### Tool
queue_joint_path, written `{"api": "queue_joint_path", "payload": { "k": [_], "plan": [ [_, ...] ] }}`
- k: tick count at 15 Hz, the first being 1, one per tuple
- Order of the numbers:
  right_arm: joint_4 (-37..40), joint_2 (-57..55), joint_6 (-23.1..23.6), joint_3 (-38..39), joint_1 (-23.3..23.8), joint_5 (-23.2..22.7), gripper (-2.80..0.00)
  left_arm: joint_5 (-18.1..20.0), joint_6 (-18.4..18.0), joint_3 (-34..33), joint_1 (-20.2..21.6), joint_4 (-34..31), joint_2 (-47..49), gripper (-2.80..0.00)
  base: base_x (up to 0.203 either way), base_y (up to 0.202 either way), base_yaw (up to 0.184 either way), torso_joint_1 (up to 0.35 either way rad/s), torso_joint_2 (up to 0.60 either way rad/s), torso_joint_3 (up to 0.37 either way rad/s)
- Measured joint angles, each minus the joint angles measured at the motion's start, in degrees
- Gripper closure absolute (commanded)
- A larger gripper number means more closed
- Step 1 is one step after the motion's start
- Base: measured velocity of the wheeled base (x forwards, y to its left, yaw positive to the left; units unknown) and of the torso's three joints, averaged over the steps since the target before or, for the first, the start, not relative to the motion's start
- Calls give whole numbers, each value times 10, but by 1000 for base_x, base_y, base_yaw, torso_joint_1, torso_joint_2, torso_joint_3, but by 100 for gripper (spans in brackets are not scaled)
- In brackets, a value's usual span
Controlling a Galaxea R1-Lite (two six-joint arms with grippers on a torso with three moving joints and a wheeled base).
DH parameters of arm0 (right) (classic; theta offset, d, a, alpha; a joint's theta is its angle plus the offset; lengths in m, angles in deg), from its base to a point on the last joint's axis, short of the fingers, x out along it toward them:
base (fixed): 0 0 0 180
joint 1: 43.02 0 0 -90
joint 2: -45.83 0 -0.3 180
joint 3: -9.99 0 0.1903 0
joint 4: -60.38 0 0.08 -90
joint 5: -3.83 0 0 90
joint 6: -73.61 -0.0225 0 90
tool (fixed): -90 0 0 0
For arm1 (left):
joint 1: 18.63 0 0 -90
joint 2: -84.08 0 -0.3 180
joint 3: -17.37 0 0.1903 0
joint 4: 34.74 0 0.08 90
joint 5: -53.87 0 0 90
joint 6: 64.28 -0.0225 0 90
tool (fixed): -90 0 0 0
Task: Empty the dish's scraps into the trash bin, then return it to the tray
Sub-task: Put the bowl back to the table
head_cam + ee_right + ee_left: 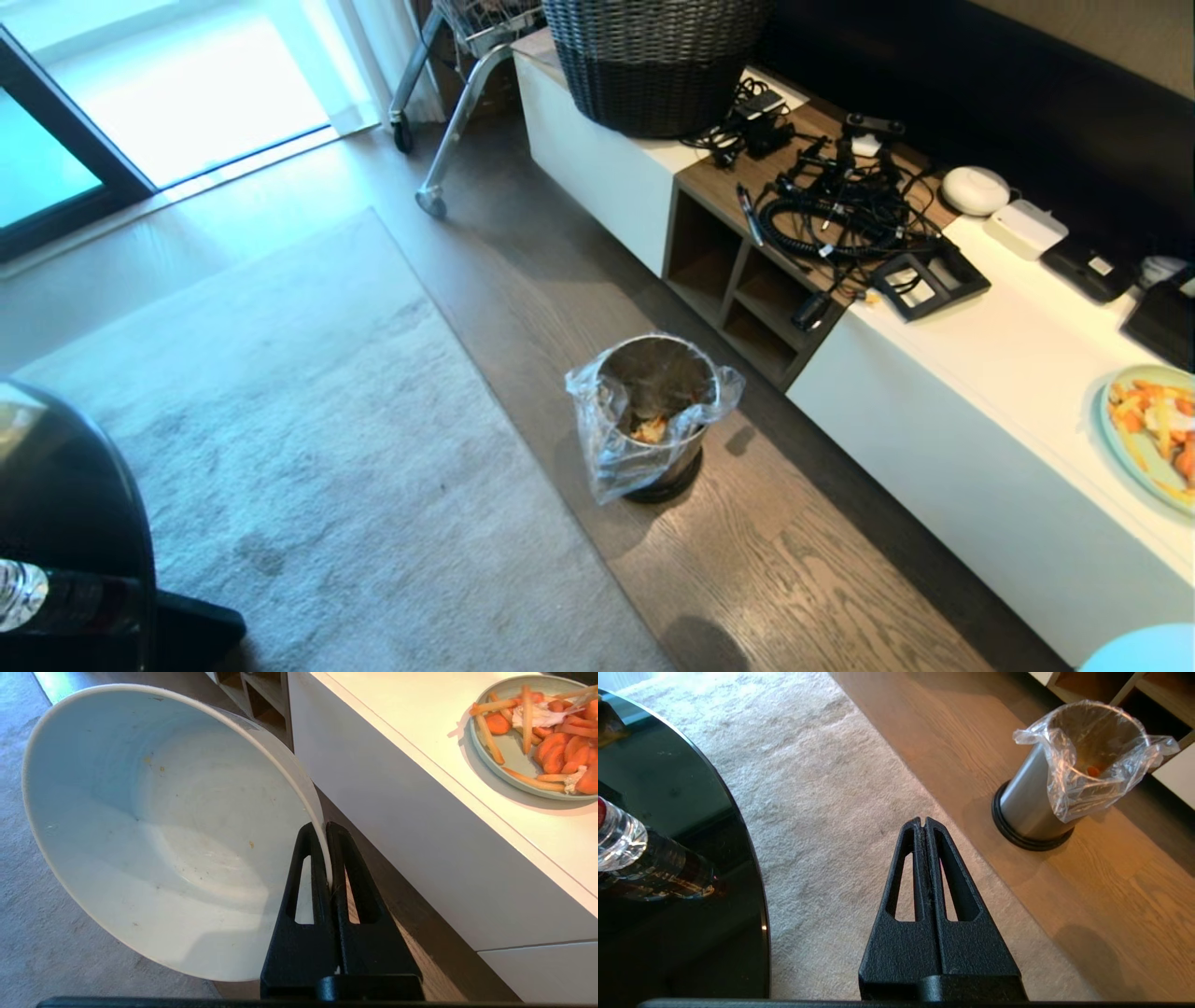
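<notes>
The dish (154, 826), a white deep-sided bowl, hangs tilted on its side with only a few crumbs inside. My right gripper (325, 828) is shut on its rim, one finger inside and one outside. The trash bin (653, 411), brushed steel with a clear liner bag, stands on the wooden floor in front of the cabinet. Orange scraps (651, 429) lie at its bottom. In the left wrist view the trash bin (1045, 807) is off to one side of my left gripper (923, 821), which is shut with nothing in it, above the rug. The tray is out of view.
A long white cabinet (980, 448) runs along the right, bearing a pale-green plate (1107, 420) of orange pieces, tangled cables (840, 215) and a woven basket (653, 65). A round black table (65, 485) with a bottle (626, 844) stands at the left, beside a grey rug (327, 448).
</notes>
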Motion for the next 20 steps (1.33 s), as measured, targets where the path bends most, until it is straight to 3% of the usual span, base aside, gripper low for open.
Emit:
{"api": "queue_joint_path", "payload": {
  "k": [20],
  "plan": [
    [0,0,0,0,0,0,0,0,1,0,0,0,0,0,0,0,0,4,2,204]
  ]
}}
